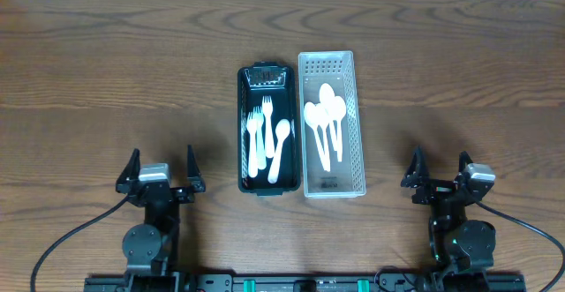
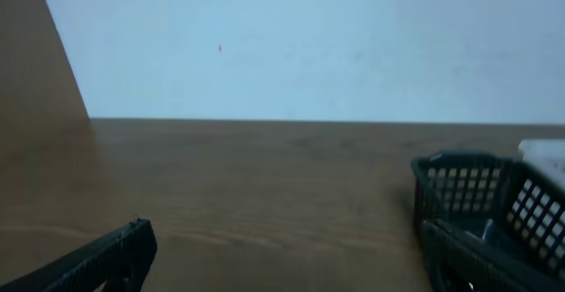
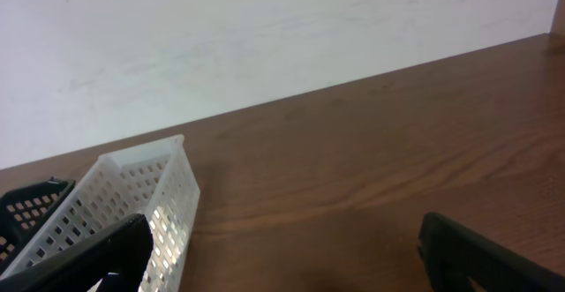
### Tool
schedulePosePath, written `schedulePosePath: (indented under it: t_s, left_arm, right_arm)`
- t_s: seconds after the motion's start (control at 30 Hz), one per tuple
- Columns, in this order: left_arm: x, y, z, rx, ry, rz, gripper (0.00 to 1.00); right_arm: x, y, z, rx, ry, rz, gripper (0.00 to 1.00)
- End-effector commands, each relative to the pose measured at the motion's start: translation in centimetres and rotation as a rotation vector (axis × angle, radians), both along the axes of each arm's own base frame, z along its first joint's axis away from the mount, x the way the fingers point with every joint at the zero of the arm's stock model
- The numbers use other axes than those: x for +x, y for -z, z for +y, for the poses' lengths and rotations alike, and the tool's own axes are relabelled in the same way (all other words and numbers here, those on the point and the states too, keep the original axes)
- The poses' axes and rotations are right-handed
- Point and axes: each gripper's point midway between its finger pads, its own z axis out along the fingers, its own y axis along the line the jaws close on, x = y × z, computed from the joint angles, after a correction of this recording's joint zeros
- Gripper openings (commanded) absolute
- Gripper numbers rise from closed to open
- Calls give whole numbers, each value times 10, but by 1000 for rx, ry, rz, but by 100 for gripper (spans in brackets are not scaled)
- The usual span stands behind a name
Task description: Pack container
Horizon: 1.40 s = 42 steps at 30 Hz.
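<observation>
Your left gripper [image 1: 161, 164] is still moving and your right gripper [image 1: 439, 164] sits parked, both with jaws apart, empty. The plastic cutlery [image 1: 323, 120] lies inside the black basket [image 1: 243, 124] and white basket [image 1: 359, 124], so packing appears complete and no further reach seems necessary.

This looks like a robotics lab bench, not a home. A black perforated plastic basket [image 1: 265, 70] sits on a bare dark wood-grain table [image 1: 88, 63]. Beyond it rises a plain white wall [image 2: 309, 45]. On its near side, a black mounting rail [image 1: 282, 284] lines the table edge, and loose black cables [image 1: 88, 225] loop off to either side.
</observation>
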Motion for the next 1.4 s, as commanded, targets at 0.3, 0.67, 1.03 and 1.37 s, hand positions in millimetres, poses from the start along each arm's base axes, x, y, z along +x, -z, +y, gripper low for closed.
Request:
schedulePosePath:
  t_s: [0.3,0.67,1.03,1.37]
  left_arm:
    - [-3,35,3,14,-15,139,98]
    - [-3,35,3,14,-15,139,98]
    - [-3,35,3,14,-15,139,98]
    - [-3,35,3,14,-15,139,98]
  right_arm:
    - [0,1,8,14,-32,-1,99]
    - [0,1,8,14,-32,-1,99]
    - [1,6,4,-510,-48,31,99]
    - [1,6,4,-527,-50,32,99]
